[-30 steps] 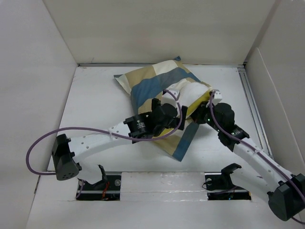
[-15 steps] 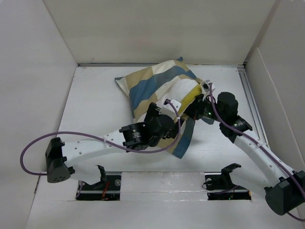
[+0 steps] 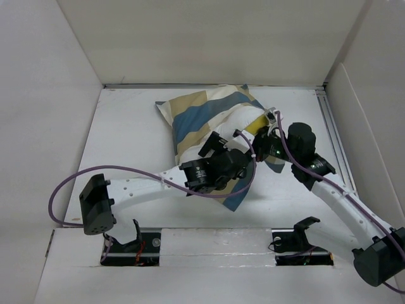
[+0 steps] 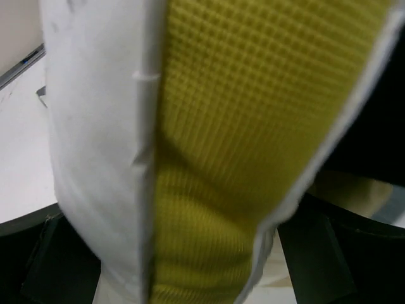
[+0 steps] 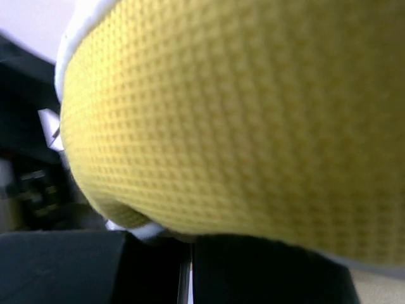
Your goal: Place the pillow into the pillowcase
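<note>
Pillow [image 3: 239,121]: plump, white, with a yellow mesh side band. It lies at mid-desk, its far end inside the mouth of the pillowcase [image 3: 193,114] and its near end, band included, exposed. It appears light, soft and very compressible, so a pinch will sink in and deform it rather than move it as a rigid body. The firmer seam where the white face meets the band looks the better hold.

Pillowcase: striped blue, tan and cream, limp and easily bunched. It lies skewed toward the far wall, and a loose flap trails toward the near edge. The hem at its mouth is the sensible place to grasp.

Left tool [image 3: 242,140]: fingers [image 4: 57,259] spread wide to either side of the band. Whether they press on it cannot be told.

Right tool [image 3: 264,147]: fingers together, hard against the band at the pillow's right corner. Whether cloth is pinched between them cannot be told.

Desk [image 3: 126,139]: white and smooth, so the fabric probably slides readily on it.
</note>
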You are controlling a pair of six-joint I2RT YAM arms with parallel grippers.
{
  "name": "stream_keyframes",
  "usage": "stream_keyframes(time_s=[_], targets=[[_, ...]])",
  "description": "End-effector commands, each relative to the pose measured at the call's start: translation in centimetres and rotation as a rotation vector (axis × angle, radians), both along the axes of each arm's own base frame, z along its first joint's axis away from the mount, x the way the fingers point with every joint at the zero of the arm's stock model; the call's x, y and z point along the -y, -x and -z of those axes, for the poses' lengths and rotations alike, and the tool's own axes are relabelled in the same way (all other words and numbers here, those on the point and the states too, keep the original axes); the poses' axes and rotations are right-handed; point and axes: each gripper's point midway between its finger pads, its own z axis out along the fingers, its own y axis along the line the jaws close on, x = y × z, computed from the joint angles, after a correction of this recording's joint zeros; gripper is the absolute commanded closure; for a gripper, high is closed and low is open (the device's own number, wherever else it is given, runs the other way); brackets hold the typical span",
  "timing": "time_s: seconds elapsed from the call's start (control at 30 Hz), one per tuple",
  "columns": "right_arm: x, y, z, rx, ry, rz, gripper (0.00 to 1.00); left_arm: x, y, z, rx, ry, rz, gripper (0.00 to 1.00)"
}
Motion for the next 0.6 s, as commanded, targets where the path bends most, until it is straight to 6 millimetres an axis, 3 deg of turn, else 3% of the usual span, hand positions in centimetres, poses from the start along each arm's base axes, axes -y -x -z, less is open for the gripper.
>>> stream_keyframes(time_s=[0.0, 0.07, 0.1, 0.13, 0.2, 0.23, 0.33, 0.37, 0.4, 0.53, 0.57], targets=[[-1.9, 4.5, -8.0, 0.196, -0.142, -0.204, 1.0, 2.0, -1.3, -1.4, 0.034, 0.097, 0.022, 0.0], [-1.7, 4.8, -8.3, 0.209, -0.148, -0.204, 1.0, 2.6, -1.4, -1.3, 0.05, 0.096, 0.043, 0.25], [-1.8, 5.0, -8.4, 0.2, -0.153, -0.217, 1.0, 2.6, -1.6, -1.1, 0.055, 0.092, 0.033, 0.54], [-1.7, 5.3, -8.7, 0.213, -0.158, -0.217, 1.0, 1.9, -2.4, -0.8, 0.071, 0.071, -0.014, 0.75], [-1.6, 5.8, -9.1, 0.214, -0.168, -0.227, 1.0, 1.7, -3.2, -1.6, 0.091, 0.085, -0.051, 1.0], [-1.5, 6.1, -9.4, 0.224, -0.172, -0.228, 1.0, 1.4, -3.6, -2.0, 0.094, 0.125, -0.093, 1.0], [-0.7, 4.5, -7.6, 0.191, -0.131, -0.144, 1.0, -0.1, -5.8, -3.3, 0.075, 0.201, -0.165, 1.0], [-0.3, 4.1, -7.0, 0.178, -0.121, -0.115, 1.0, -1.1, -6.3, -4.7, 0.084, 0.235, -0.192, 1.0], [0.5, 2.9, -6.2, 0.171, -0.099, -0.051, 1.0, -1.4, -6.1, -5.2, 0.076, 0.246, -0.199, 1.0], [3.8, -1.7, -1.4, 0.047, 0.0, 0.202, 1.0, -2.4, -5.7, -11.6, 0.084, 0.393, -0.257, 1.0], [4.4, -2.6, 0.1, 0.001, 0.03, 0.241, 0.9, -2.8, -5.4, -12.9, 0.081, 0.43, -0.265, 1.0]])
